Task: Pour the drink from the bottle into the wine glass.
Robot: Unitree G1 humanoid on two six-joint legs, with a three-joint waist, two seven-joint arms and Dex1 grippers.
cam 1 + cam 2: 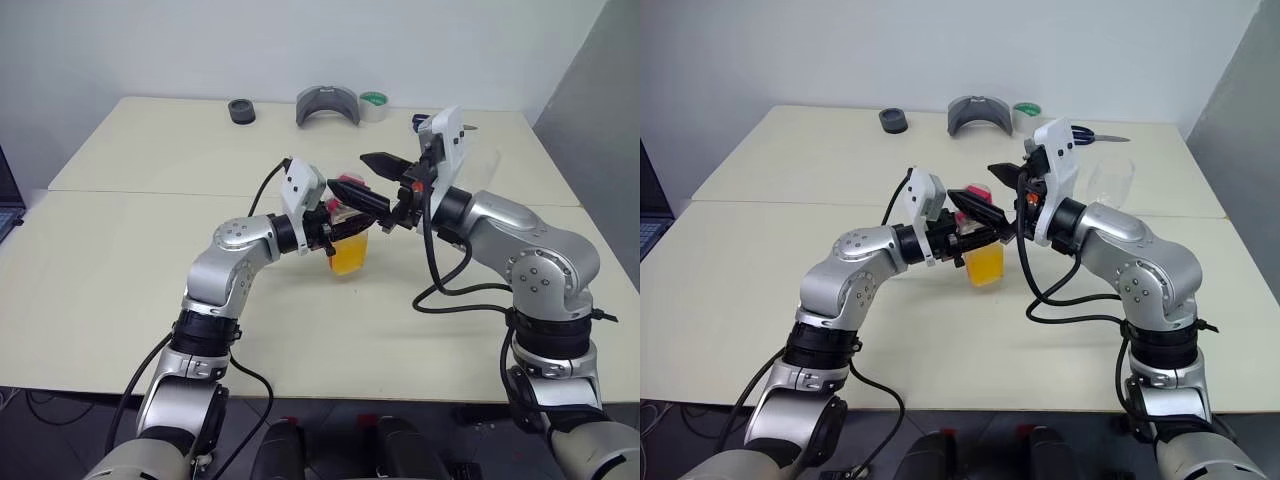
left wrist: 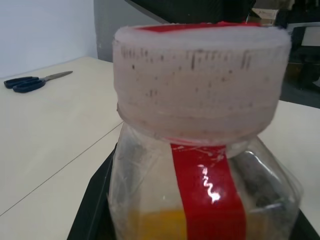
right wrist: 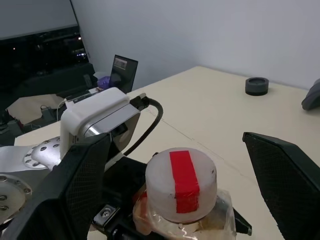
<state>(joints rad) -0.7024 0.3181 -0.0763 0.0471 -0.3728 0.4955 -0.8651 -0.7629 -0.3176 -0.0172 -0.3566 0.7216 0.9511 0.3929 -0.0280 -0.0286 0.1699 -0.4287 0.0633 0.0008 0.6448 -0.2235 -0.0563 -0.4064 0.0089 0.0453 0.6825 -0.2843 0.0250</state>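
The bottle [image 1: 985,250] is a small clear squarish plastic one, held upright in the air by the left gripper above the middle of the table, white cap [image 3: 181,183] still on with a red sticker across the top and a red stripe [image 2: 207,192] running down its side. The drink [image 1: 350,255] is orange-yellow and fills only the lower part. The wine glass [image 1: 1110,185], clear and hard to make out, sits well apart at about 2 o'clock from the bottle.

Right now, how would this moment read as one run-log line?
left gripper: shut on bottle | right gripper: open around white cap | cap: on
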